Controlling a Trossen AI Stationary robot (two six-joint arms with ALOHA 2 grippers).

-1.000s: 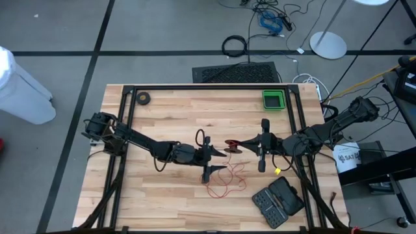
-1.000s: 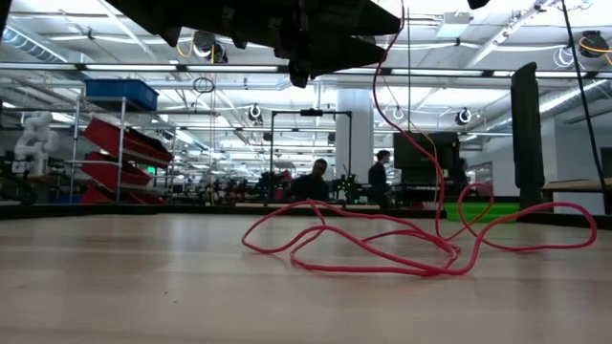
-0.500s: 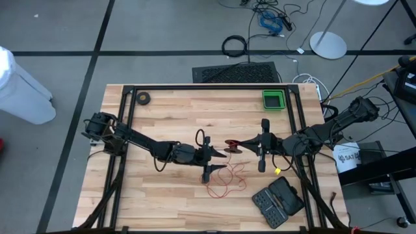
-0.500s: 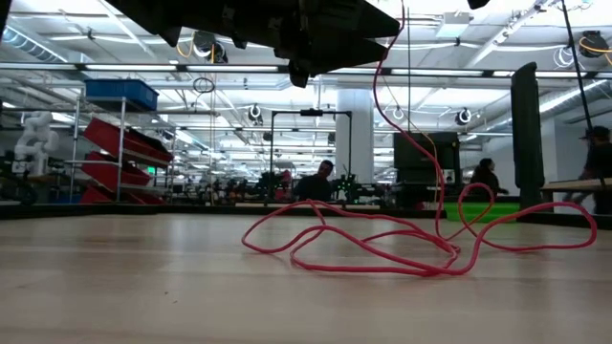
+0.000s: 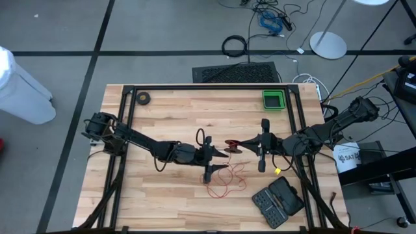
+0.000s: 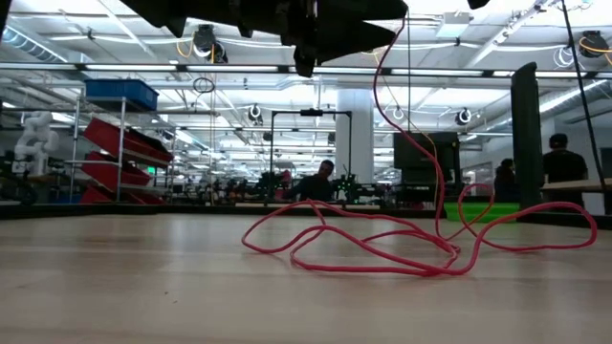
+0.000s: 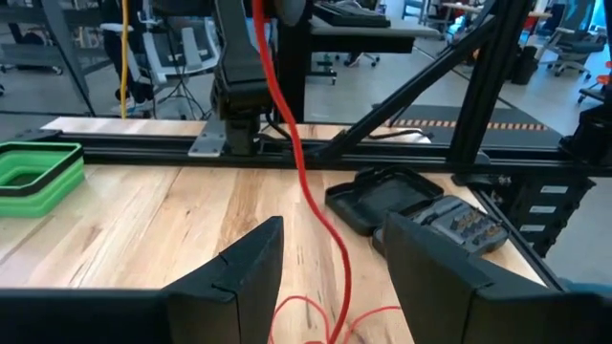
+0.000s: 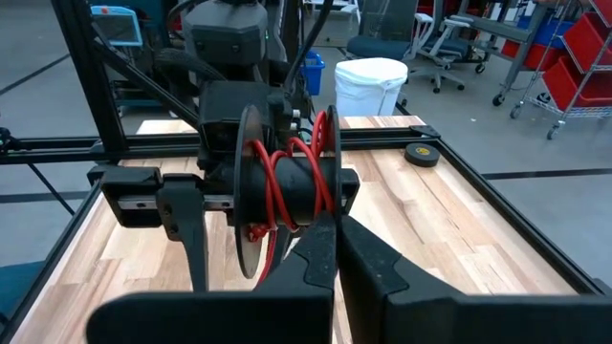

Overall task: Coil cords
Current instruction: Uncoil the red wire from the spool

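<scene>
A: High view checked – both arms are met mid-table, left gripper (image 5: 209,158) and right gripper (image 5: 244,147) facing each other over the wooden table (image 5: 169,117).

B: Reel located?

A: Small black reel (image 8: 277,191) is clamped by the right gripper, fingers shut on its rim. Several turns of red cord (image 8: 287,186) are wound on the hub.

B: Rest of the cord?

A: Cord is hung down from the reel and piled in loose loops on the table (image 6: 382,244), just below and between the two grippers. Slack is seen lying flat in the low view.

B: Left gripper state?

A: Fingers (image 7: 249,263) are spread apart. Cord (image 7: 301,182) is passed through the gap between them, not pinched. Nothing is held.

B: Other stuff?

A: Green tray (image 5: 273,99) at the far edge, black tool case (image 5: 278,200) near the right arm, small black roll (image 5: 143,99) at the far left corner. All well apart from the cord.
</scene>
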